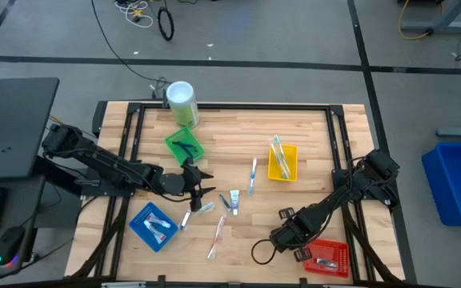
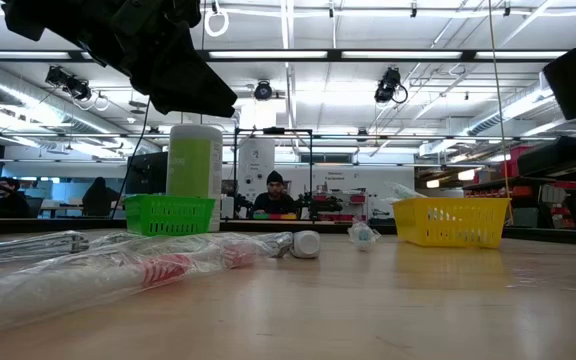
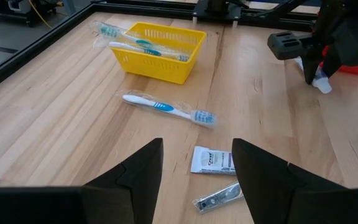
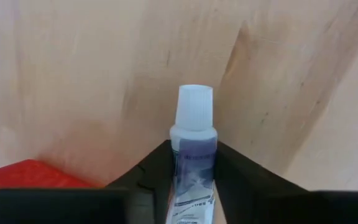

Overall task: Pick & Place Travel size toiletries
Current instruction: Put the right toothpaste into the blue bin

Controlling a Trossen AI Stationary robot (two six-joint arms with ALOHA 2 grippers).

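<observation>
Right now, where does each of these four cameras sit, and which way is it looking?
High: overhead, looking straight down; both arms show.
Low: at tabletop level, looking across at the yellow tray; a dark arm overhead.
Left wrist: past the open left gripper to a blue toothbrush.
Right wrist: right gripper around a small tube.
Shared: the yellow tray appears in the high, low and left wrist views.

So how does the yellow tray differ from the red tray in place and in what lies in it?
The yellow tray sits toward the far right of the table, well clear of both arms; the red tray sits at the near right corner, beside the right hand. The yellow tray holds toothbrushes; the red tray holds one small pale item that I cannot identify. Both are oblong mesh trays.
</observation>
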